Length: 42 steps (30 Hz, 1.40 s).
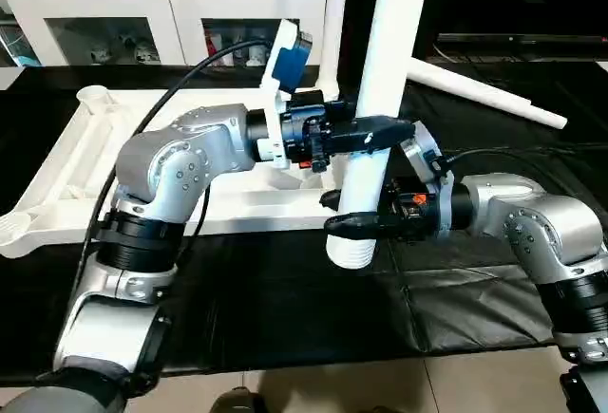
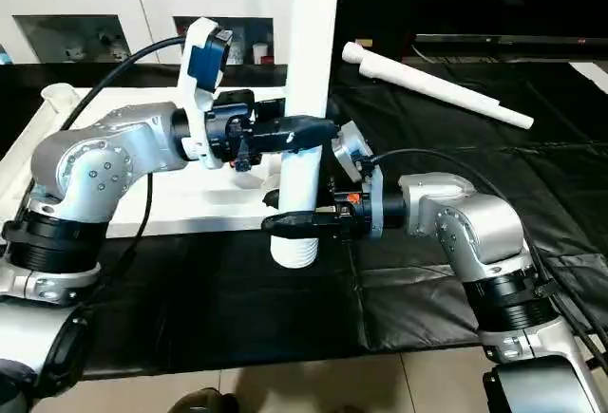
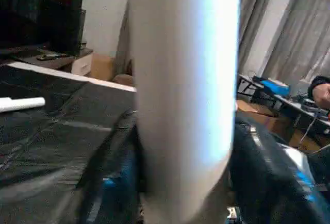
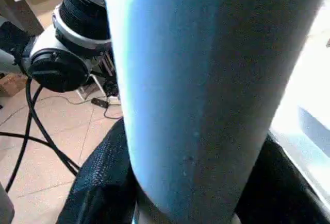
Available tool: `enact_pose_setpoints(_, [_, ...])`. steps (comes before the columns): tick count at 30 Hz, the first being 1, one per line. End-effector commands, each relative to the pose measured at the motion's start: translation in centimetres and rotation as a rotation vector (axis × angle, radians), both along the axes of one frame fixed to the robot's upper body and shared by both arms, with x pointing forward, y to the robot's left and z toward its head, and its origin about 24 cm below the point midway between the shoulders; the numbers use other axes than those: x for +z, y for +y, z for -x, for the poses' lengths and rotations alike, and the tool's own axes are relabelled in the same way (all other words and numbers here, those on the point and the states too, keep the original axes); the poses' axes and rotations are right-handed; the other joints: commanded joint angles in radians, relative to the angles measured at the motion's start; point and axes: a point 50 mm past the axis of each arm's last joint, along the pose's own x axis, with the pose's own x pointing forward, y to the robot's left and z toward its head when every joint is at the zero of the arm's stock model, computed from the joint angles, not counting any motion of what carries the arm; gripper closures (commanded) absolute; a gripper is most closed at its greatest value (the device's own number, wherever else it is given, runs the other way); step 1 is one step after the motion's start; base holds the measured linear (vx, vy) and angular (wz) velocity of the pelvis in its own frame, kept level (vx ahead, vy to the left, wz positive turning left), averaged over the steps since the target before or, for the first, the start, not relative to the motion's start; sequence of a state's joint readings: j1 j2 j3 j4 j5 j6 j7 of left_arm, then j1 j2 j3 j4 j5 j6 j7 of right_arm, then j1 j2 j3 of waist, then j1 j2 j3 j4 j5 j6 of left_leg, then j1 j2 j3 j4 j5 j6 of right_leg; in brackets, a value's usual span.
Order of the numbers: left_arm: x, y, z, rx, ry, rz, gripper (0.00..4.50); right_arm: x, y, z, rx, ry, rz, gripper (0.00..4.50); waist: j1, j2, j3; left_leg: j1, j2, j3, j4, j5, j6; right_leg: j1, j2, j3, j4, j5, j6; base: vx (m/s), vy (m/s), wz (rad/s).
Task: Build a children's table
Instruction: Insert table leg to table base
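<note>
No readable text, label or number appears anywhere.

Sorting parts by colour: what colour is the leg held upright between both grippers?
White all over, leg; clearest in the right eye view.

head: stereo, downward | wrists: pressed close | shared: leg (image 1: 380, 100)

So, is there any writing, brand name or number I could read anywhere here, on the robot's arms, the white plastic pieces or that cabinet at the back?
None can be read.
White tubular plastic leg held upright: plain, no print.
White ribbed plastic table top: no label seen.
Silver robot forearms: no legible marking.
Small items behind the white cabinet's glass doors: too small to read.
</note>
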<state>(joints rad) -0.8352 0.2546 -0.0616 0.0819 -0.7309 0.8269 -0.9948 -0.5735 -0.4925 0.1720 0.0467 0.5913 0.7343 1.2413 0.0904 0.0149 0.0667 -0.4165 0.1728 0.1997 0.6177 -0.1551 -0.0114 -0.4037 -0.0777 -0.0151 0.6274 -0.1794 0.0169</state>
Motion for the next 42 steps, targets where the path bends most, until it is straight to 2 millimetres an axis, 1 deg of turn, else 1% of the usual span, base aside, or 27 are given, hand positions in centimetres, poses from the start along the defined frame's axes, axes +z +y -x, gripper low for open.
enact_pose_setpoints(1, [1.9, -0.7, 0.9, -0.078, -0.045, 0.050, 1.76, 0.2, -0.4, -0.3, -0.041, -0.009, 0.003, 2.52, 0.002, -0.011, -0.081, 0.041, 0.044, -0.024, -0.069, -0.219, -0.018, 0.034, -0.053, 0.021, -0.072, -0.233, -0.240, 0.000, 0.000, 0.00])
enact_pose_setpoints(2, [2.4, -0.6, 1.1, -0.095, -0.033, 0.089, 1.60, 0.2, -0.4, -0.3, -0.045, -0.009, 0.001, 2.53, 0.002, -0.012, -0.082, 0.041, 0.044, -0.023, -0.068, -0.218, -0.019, 0.036, -0.053, 0.021, -0.070, -0.230, -0.242, 0.000, 0.000, 0.00])
enact_pose_setpoints(3, [2.7, -0.6, 1.1, -0.096, -0.024, 0.115, 1.51, 0.2, -0.4, -0.4, -0.048, -0.010, -0.001, 2.53, 0.003, -0.009, -0.081, 0.041, 0.044, -0.024, -0.068, -0.220, -0.019, 0.035, -0.054, 0.021, -0.071, -0.233, -0.245, 0.000, 0.000, 0.00])
enact_pose_setpoints(4, [2.9, -0.6, 1.1, -0.095, -0.019, 0.131, 1.44, 0.2, -0.4, -0.4, -0.051, -0.010, -0.001, 2.53, 0.003, -0.011, -0.081, 0.040, 0.043, -0.023, -0.068, -0.222, -0.019, 0.035, -0.053, 0.020, -0.071, -0.234, -0.246, 0.000, 0.000, 0.00])
enact_pose_setpoints(6, [3.3, -0.5, 0.9, -0.088, 0.024, 0.182, 1.38, 0.1, -0.4, -0.5, -0.066, -0.008, -0.004, 2.53, 0.004, -0.009, -0.082, 0.041, 0.044, -0.024, -0.066, -0.222, -0.020, 0.035, -0.053, 0.020, -0.070, -0.227, -0.250, 0.000, 0.000, 0.00])
enact_pose_setpoints(8, [3.7, -0.5, 0.8, -0.095, 0.052, 0.236, 1.02, 0.1, -0.4, -0.7, -0.088, -0.001, -0.007, 2.53, 0.004, -0.011, -0.082, 0.042, 0.043, -0.024, -0.067, -0.224, -0.016, 0.035, -0.051, 0.019, -0.073, -0.230, -0.247, 0.000, 0.000, 0.00])
enact_pose_setpoints(9, [3.9, -0.5, 0.8, -0.092, 0.056, 0.259, 0.99, 0.1, -0.3, -0.8, -0.100, 0.004, -0.018, 2.53, 0.003, -0.010, -0.081, 0.041, 0.042, -0.023, -0.066, -0.225, -0.017, 0.035, -0.051, 0.020, -0.071, -0.232, -0.248, 0.000, 0.000, 0.00])
enact_pose_setpoints(10, [4.0, -0.5, 0.8, -0.081, 0.053, 0.276, 0.93, 0.2, -0.3, -0.9, -0.110, 0.008, -0.036, 2.53, 0.003, -0.011, -0.082, 0.041, 0.043, -0.025, -0.067, -0.227, -0.017, 0.035, -0.053, 0.019, -0.073, -0.242, -0.245, 0.000, 0.000, 0.00])
enact_pose_setpoints(11, [4.0, -0.5, 0.8, -0.078, 0.050, 0.278, 0.81, 0.2, -0.3, -0.9, -0.113, 0.007, -0.041, 2.53, 0.002, -0.014, -0.081, 0.040, 0.042, -0.024, -0.067, -0.228, -0.015, 0.035, -0.053, 0.019, -0.075, -0.244, -0.244, 0.000, 0.000, 0.00])
enact_pose_setpoints(12, [4.0, -0.6, 0.8, -0.077, 0.050, 0.278, 0.81, 0.2, -0.3, -0.9, -0.113, 0.007, -0.042, 2.53, 0.003, -0.013, -0.081, 0.040, 0.042, -0.025, -0.067, -0.227, -0.013, 0.036, -0.053, 0.020, -0.076, -0.250, -0.237, 0.000, 0.000, 0.00])
enact_pose_setpoints(16, [4.0, -0.6, 0.1, 0.044, 0.008, 0.275, 0.36, 0.6, -0.1, -1.1, -0.159, -0.008, -0.098, 2.53, 0.003, -0.012, -0.081, 0.040, 0.044, -0.026, -0.069, -0.222, -0.015, 0.036, -0.053, 0.020, -0.077, -0.248, -0.223, 0.000, 0.000, 0.00])
enact_pose_setpoints(18, [4.1, -0.5, -0.3, 0.091, 0.016, 0.289, 0.28, 0.8, -0.1, -1.2, -0.179, -0.007, -0.126, 2.54, 0.003, -0.011, -0.081, 0.039, 0.043, -0.026, -0.069, -0.225, -0.018, 0.036, -0.054, 0.020, -0.079, -0.258, -0.218, 0.000, 0.000, 0.00])
enact_pose_setpoints(22, [4.7, 0.2, -1.4, 0.208, 0.033, 0.364, 0.28, 1.1, -0.2, -1.6, -0.252, -0.009, -0.159, 2.54, 0.002, -0.011, -0.082, 0.039, 0.042, -0.025, -0.069, -0.217, -0.022, 0.035, -0.052, 0.019, -0.079, -0.239, -0.217, 0.000, 0.000, 0.00])
enact_pose_setpoints(25, [5.1, 0.8, -2.0, 0.256, 0.040, 0.404, 0.28, 1.2, -0.4, -2.1, -0.330, -0.012, -0.207, 2.54, 0.002, -0.014, -0.082, 0.039, 0.041, -0.025, -0.069, -0.211, -0.020, 0.036, -0.053, 0.019, -0.078, -0.241, -0.214, 0.000, 0.000, 0.00])
enact_pose_setpoints(26, [5.1, 0.8, -2.0, 0.256, 0.040, 0.404, 0.28, 1.2, -0.4, -2.1, -0.330, -0.012, -0.207, 2.54, 0.002, -0.013, -0.083, 0.038, 0.041, -0.025, -0.069, -0.208, -0.019, 0.035, -0.052, 0.019, -0.079, -0.240, -0.213, 0.000, 0.000, 0.00])
enact_pose_setpoints(30, [5.5, 2.0, -2.8, 0.342, 0.016, 0.408, 0.28, 1.1, -1.0, -2.7, -0.458, -0.060, -0.217, 2.54, 0.001, -0.012, -0.083, 0.038, 0.042, -0.025, -0.071, -0.206, -0.024, 0.034, -0.051, 0.018, -0.078, -0.236, -0.204, 0.000, 0.000, 0.00])
enact_pose_setpoints(32, [5.3, 2.5, -3.2, 0.399, -0.008, 0.373, 0.28, 1.1, -1.4, -3.2, -0.542, -0.065, -0.238, 2.54, -0.002, -0.010, -0.082, 0.042, 0.041, -0.025, -0.073, -0.226, -0.032, 0.030, -0.051, 0.019, -0.081, -0.265, -0.189, 0.000, 0.000, 0.00])
enact_pose_setpoints(33, [5.2, 2.6, -3.3, 0.403, -0.009, 0.369, 0.28, 1.1, -1.4, -3.2, -0.547, -0.065, -0.240, 2.54, -0.002, -0.010, -0.082, 0.042, 0.041, -0.025, -0.073, -0.226, -0.032, 0.030, -0.051, 0.019, -0.081, -0.265, -0.189, 0.000, 0.000, 0.00])
enact_pose_setpoints(34, [3.9, 3.4, -4.4, 0.521, -0.052, 0.229, 0.28, 0.8, -2.1, -3.8, -0.666, -0.098, -0.210, 2.54, -0.001, -0.014, -0.081, 0.041, 0.042, -0.026, -0.074, -0.226, -0.035, 0.031, -0.053, 0.020, -0.083, -0.274, -0.183, 0.000, 0.000, 0.00])
enact_pose_setpoints(35, [3.1, 3.8, -4.8, 0.574, -0.077, 0.154, 0.28, 0.6, -2.3, -4.0, -0.714, -0.129, -0.177, 2.54, -0.005, -0.010, -0.080, 0.043, 0.041, -0.028, -0.078, -0.243, -0.054, 0.026, -0.051, 0.020, -0.085, -0.309, -0.152, 0.000, 0.000, 0.00])
enact_pose_setpoints(36, [3.1, 3.8, -4.8, 0.574, -0.077, 0.154, 0.28, 0.6, -2.3, -4.0, -0.714, -0.129, -0.177, 2.54, -0.004, -0.008, -0.081, 0.046, 0.043, -0.028, -0.079, -0.248, -0.061, 0.023, -0.051, 0.021, -0.086, -0.315, -0.143, 0.000, 0.000, 0.00])
enact_pose_setpoints(37, [2.2, 4.3, -5.2, 0.618, -0.089, 0.085, 0.28, 0.2, -2.6, -4.3, -0.778, -0.157, -0.133, 2.54, -0.005, -0.006, -0.080, 0.044, 0.043, -0.030, -0.080, -0.246, -0.069, 0.023, -0.052, 0.022, -0.086, -0.313, -0.137, 0.000, 0.000, 0.00])
enact_pose_setpoints(38, [1.5, 4.7, -5.5, 0.648, -0.085, 0.040, 0.28, -0.1, -2.6, -4.4, -0.832, -0.201, -0.083, 2.54, -0.007, -0.007, -0.082, 0.044, 0.041, -0.028, -0.081, -0.247, -0.079, 0.026, -0.050, 0.021, -0.081, -0.296, -0.140, 0.000, 0.000, 0.00])
enact_pose_setpoints(39, [0.5, 5.2, -5.8, 0.674, -0.096, -0.015, 0.28, -0.5, -2.5, -4.6, -0.900, -0.186, -0.079, 2.54, -0.004, -0.006, -0.083, 0.044, 0.042, -0.028, -0.081, -0.239, -0.082, 0.025, -0.052, 0.021, -0.081, -0.282, -0.141, 0.000, 0.000, 0.00])
enact_pose_setpoints(40, [0.5, 5.2, -5.8, 0.674, -0.096, -0.015, 0.28, -0.5, -2.5, -4.6, -0.900, -0.186, -0.079, 2.54, -0.009, -0.008, -0.085, 0.042, 0.039, -0.027, -0.081, -0.223, -0.081, 0.027, -0.048, 0.021, -0.075, -0.241, -0.151, 0.000, 0.000, 0.00])
enact_pose_setpoints(41, [-0.1, 5.5, -5.9, 0.689, -0.106, -0.054, 0.28, -0.7, -2.5, -4.7, -0.945, -0.171, -0.079, 2.54, -0.008, -0.006, -0.086, 0.043, 0.040, -0.027, -0.080, -0.218, -0.077, 0.026, -0.050, 0.021, -0.076, -0.228, -0.156, 0.000, 0.000, 0.00])
enact_pose_setpoints(42, [-0.8, 5.7, -6.1, 0.702, -0.125, -0.107, 0.28, -0.9, -2.2, -4.7, -0.970, -0.179, -0.082, 2.54, -0.008, -0.005, -0.086, 0.041, 0.041, -0.027, -0.080, -0.218, -0.070, 0.024, -0.051, 0.022, -0.075, -0.219, -0.162, 0.000, 0.000, 0.00])
